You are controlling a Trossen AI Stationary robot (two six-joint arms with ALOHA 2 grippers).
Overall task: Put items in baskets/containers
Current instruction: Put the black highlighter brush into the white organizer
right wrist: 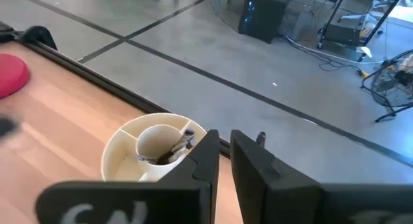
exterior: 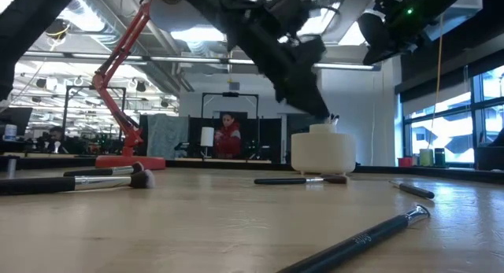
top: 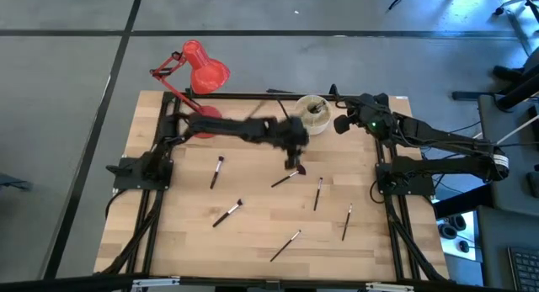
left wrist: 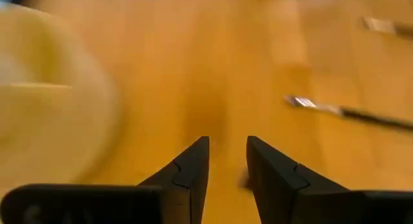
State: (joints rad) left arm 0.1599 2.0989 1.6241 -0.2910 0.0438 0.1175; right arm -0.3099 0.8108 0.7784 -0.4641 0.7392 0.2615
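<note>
While six brushes lie loose on the surface (top: 185, 241), the red lamp (top: 200, 71) stands at the far edge, to the left of the cream cup (top: 314, 113) that serves as landmark. Stretched across from the left, the left arm carries the left gripper (top: 296, 157) just in front of the cup, its fingers a narrow gap apart with nothing between them. On the cup's right, the right gripper (right wrist: 221, 161) hangs above the rim, fingers nearly together and empty. Already in the cup is at least one brush, in the central ring. Nearest to the cup lies a brush (top: 288, 177) just below the left gripper; the others sit farther out toward the near edge.

Risk, as I judge it: both grippers crowd the cup, so a careless reach could knock it — or tip it. A flat, thin brush may also slip from a shallow pinch.
</note>
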